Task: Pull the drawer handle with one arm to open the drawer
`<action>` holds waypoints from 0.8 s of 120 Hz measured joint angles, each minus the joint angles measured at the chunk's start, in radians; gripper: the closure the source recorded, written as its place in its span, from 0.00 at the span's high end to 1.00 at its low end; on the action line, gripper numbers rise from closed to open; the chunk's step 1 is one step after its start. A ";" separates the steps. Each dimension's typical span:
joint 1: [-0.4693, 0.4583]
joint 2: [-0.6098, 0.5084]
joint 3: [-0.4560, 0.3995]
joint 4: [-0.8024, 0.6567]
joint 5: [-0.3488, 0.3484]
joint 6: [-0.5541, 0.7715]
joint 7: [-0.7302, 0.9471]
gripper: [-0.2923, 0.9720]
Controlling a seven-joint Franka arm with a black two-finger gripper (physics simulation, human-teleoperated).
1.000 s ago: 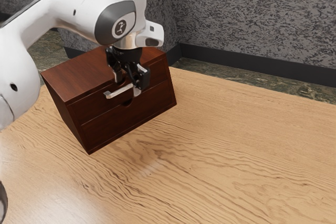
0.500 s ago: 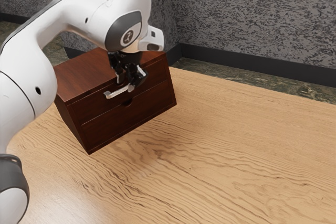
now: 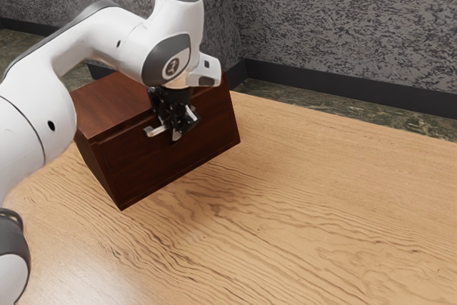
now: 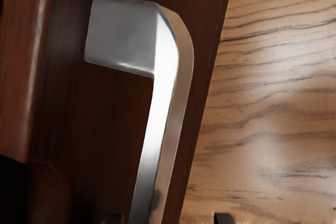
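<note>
The gripper (image 3: 176, 125) straddles the silver drawer handle (image 3: 153, 131) at its 3 o'clock end, fingers apart, against the dark wooden cabinet (image 3: 143, 158)

Drawer (image 3: 171, 151): dark red-brown wood front of a cabinet (image 3: 107, 105) standing skewed on the table (image 3: 321, 198), left of centre. Handle (image 3: 153, 131): silver flat bar, bent ends, across the upper front. Open or shut: unclear.

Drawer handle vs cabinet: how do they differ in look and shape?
The drawer handle is silvery, glossy metal; the cabinet is dark reddish-brown wood. The handle is a slim bar bent at its end; the cabinet is a broad box. The handle stands off the front face, while the cabinet sits on the table.
</note>
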 joint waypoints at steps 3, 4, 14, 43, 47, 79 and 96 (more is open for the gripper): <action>-0.006 -0.009 0.000 -0.008 0.000 0.005 0.000 0.31; -0.008 -0.012 0.000 -0.011 -0.001 0.006 0.000 0.31; -0.033 -0.046 -0.001 -0.049 -0.001 0.018 -0.001 0.28; -0.123 -0.102 0.007 -0.129 0.000 0.039 -0.006 0.27; -0.132 -0.103 0.007 -0.132 0.000 0.040 -0.008 0.27; -0.180 -0.188 0.007 -0.247 0.003 0.063 -0.020 0.27; -0.217 -0.208 0.007 -0.271 0.003 0.073 -0.026 0.26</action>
